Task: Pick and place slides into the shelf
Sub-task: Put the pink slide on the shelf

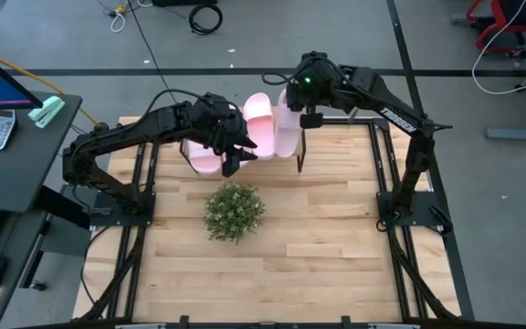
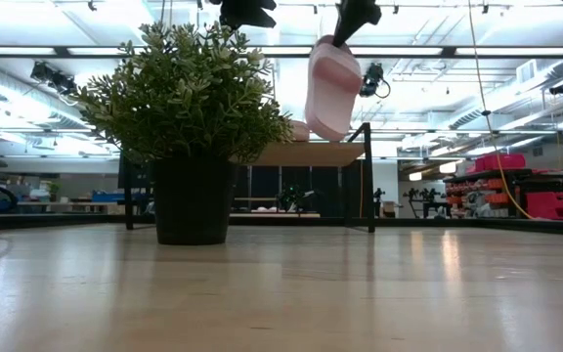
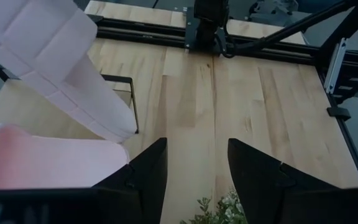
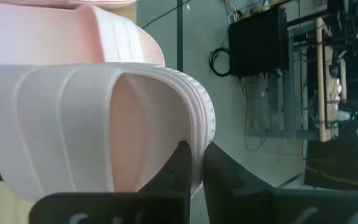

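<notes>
My right gripper (image 1: 306,102) is shut on a pale pink slide (image 1: 287,131) above the right end of the shelf (image 2: 311,154). In the low view this slide (image 2: 332,88) hangs clear over the wooden top board. Three more slides lie on the shelf top, one (image 1: 258,114) in the middle, one (image 1: 205,161) at the left end and one partly hidden under my left gripper. My left gripper (image 3: 194,167) is open above the shelf's near edge, beside the left slide (image 3: 42,165) and touching nothing. In the left wrist view the hanging slide (image 3: 55,68) also shows. My right gripper pinches the hanging slide between its two fingers at the ribbed rim (image 4: 199,134) of its upper end, beside the wide strap (image 4: 61,124). The fingers (image 2: 352,14) come from above, pointing down. The slide hangs nearly upright below them, lifted clear of the shelf.
A green bushy plant in a dark pot (image 1: 234,212) stands on the table just near of the shelf; it also shows in the low view (image 2: 189,117). The wooden tabletop (image 1: 318,247) stretches open to the right and near side. Black frame rails (image 1: 386,183) border the table.
</notes>
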Tool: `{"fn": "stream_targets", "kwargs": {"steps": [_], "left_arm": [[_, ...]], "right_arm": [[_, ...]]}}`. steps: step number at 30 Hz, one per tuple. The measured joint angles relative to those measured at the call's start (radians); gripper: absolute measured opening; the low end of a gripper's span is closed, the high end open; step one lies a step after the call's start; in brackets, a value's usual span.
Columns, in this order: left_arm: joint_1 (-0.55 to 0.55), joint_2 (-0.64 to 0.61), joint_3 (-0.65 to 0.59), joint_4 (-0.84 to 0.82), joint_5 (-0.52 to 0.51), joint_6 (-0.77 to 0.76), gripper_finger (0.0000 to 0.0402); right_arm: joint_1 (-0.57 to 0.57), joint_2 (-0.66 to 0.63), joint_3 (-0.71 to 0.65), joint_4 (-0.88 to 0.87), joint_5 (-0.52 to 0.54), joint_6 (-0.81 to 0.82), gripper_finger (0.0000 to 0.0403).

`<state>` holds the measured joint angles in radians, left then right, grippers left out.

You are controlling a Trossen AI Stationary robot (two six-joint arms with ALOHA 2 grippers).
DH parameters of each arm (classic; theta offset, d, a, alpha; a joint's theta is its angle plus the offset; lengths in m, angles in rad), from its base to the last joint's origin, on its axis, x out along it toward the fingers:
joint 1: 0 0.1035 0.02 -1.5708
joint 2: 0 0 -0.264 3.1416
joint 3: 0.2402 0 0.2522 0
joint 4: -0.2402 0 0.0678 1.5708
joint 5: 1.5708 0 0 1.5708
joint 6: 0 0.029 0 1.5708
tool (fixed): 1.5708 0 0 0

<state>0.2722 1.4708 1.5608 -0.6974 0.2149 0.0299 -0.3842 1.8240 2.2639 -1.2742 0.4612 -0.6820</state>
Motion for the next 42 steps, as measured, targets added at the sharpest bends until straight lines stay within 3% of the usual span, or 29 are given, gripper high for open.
{"fn": "stream_targets", "kwargs": {"steps": [12, 22, 36, 42], "left_arm": [[0.0, 0.0, 0.0, -0.034, 0.0, 0.005, 0.0175], [0.0, 0.0, 0.0, -0.034, 0.0, 0.016, 0.0173], [0.018, 0.0, 0.0, -0.033, 0.0, 0.029, 0.0173], [0.018, 0.0, 0.0, -0.033, 0.0, 0.03, 0.0172]], "right_arm": [[0.019, -0.007, 0.007, -0.037, 0.049, -0.07, 0.002], [0.053, -0.007, 0.007, -0.054, 0.15, -0.079, 0.002], [0.057, -0.018, 0.069, -0.106, 0.098, -0.003, 0.0019], [0.089, -0.022, 0.078, -0.13, 0.15, 0.0, 0.0019]]}}
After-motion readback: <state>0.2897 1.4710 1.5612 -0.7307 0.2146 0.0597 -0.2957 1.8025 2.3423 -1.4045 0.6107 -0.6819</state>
